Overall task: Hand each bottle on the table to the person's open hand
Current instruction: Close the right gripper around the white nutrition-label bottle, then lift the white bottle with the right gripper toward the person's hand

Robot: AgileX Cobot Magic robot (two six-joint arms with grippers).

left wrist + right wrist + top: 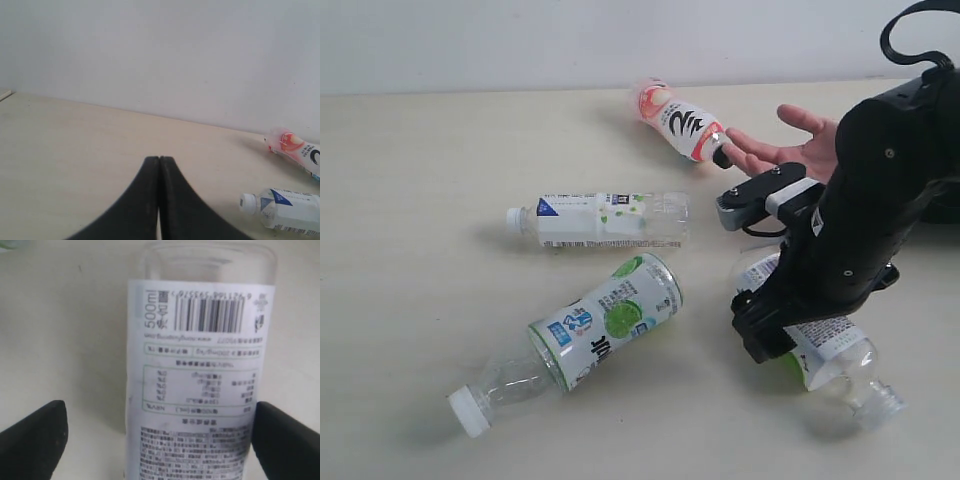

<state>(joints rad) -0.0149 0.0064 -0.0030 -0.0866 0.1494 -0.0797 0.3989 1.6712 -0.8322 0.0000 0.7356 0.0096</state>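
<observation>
right jaws are hanging wide open, straddling a fat bottle [200,365]; left jaws are pinching shut on nothing, over bare surface [75,150].

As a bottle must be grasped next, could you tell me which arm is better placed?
The right arm: the right gripper, open, straddles the fat labelled bottle, a finger on each side, near the person's open hand. The left gripper is shut, holding nothing.
</observation>
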